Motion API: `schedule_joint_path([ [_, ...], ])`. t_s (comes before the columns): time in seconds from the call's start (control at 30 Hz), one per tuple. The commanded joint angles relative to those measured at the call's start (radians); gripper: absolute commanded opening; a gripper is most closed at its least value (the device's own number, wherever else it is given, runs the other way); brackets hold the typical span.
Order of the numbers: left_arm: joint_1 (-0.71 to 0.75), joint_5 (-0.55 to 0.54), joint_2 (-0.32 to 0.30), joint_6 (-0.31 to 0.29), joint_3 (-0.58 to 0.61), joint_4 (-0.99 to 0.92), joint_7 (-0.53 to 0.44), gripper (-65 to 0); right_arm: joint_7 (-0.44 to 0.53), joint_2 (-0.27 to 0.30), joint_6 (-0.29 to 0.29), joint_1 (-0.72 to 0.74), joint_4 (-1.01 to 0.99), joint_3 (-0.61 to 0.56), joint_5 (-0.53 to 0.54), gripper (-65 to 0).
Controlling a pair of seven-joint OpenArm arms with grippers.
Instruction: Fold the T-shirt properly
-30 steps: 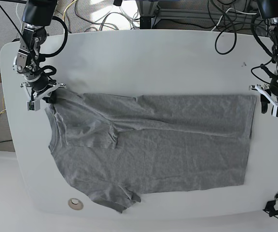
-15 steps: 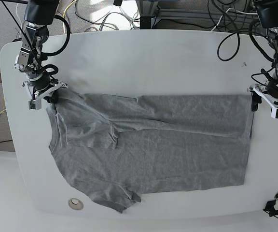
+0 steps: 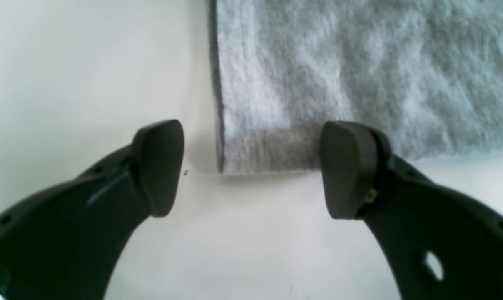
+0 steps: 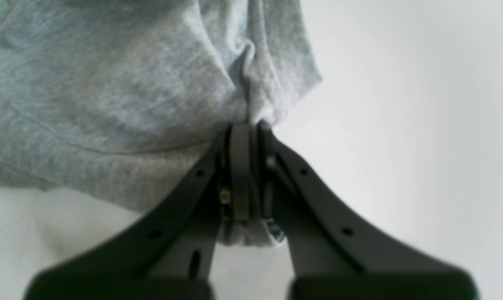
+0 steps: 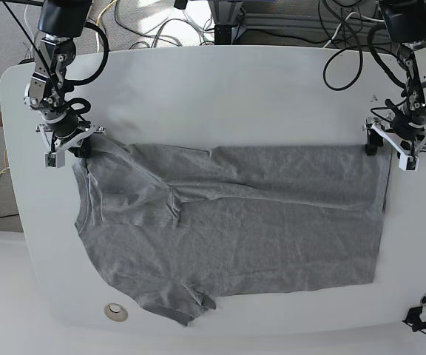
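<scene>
White counter carries the T-shirt, which lies spread flat, plain side up, collar end toward the base view's left and hem toward its right, the far edge already doubled over along its length.

At that view's left, the right tool is pinched tight on a bunched fold of cloth at the shoulder corner. At the right, the left tool stands wide apart over the hem corner, gripping nothing.

To do this step well, I judge the left tool should settle so that one pad goes under both layers at the corner before closing; then both arms should lift together and keep the edge taut, or the fold will skew.

Base view gives the garment's whole outline and the sleeve sticking out at the near edge, which neither wrist shows. Left wrist view alone shows the corner lying between the pads, seemingly untouched, though blur makes contact on the right pad hard to rule out. Right wrist view alone shows cloth clamped between the shut pads and poking out beneath them.
</scene>
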Motion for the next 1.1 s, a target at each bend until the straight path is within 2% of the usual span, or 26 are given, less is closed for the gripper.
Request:
schedule_joint_path([
  [0.0, -0.008, 0.006, -0.003, 0.0, -0.001, 0.005, -0.006, -17.3, -0.066, 0.003, 0.005, -0.007, -0.003, -0.004, -0.017, -65.0],
  [0.07, -0.008, 0.006, -0.003, 0.0, -0.001, 0.003, -0.006, -18.6, -0.066, 0.003, 0.005, -0.009, -0.003, -0.004, -0.017, -65.0],
  [0.1, -0.008, 0.006, -0.003, 0.0, -0.001, 0.003, -0.006, -22.4, -0.066, 0.003, 0.005, -0.009, -0.003, -0.004, -0.017, -65.0],
  [0.27, -0.008, 0.006, -0.003, 0.0, -0.001, 0.003, -0.006, -50.4, -0.066, 0.003, 0.005, -0.009, -0.003, -0.004, -0.017, -65.0],
  [0.33, -0.008, 0.006, -0.003, 0.0, -0.001, 0.003, -0.006, -57.2, -0.066, 0.003, 0.015, -0.009, -0.003, -0.004, -0.017, -65.0],
  [0.43, -0.008, 0.006, -0.003, 0.0, -0.004, 0.006, -0.006, -58.7, -0.066, 0.003, 0.081, -0.01, -0.003, -0.002, -0.022, -65.0],
  [0.53, -0.002, 0.004, -0.003, 0.0, -0.006, 0.017, -0.003, -59.0, -0.069, 0.003, 0.113, -0.03, 0.003, -0.001, -0.019, -65.0],
  [0.73, 0.104, 0.006, -0.008, -0.001, -0.007, 0.149, 0.008, -59.0, -0.07, 0.008, 0.111, -0.133, 0.082, 0.003, -0.017, -65.0],
  [0.83, 0.174, 0.006, -0.009, -0.001, -0.03, 0.237, 0.064, -59.0, -0.07, 0.008, 0.108, -0.22, 0.144, 0.004, -0.017, -65.0],
  [1.07, 0.374, 0.006, -0.009, -0.001, -0.11, 0.421, 0.127, -59.0, -0.072, 0.004, 0.111, -0.405, 0.264, 0.092, -0.017, -65.0],
])
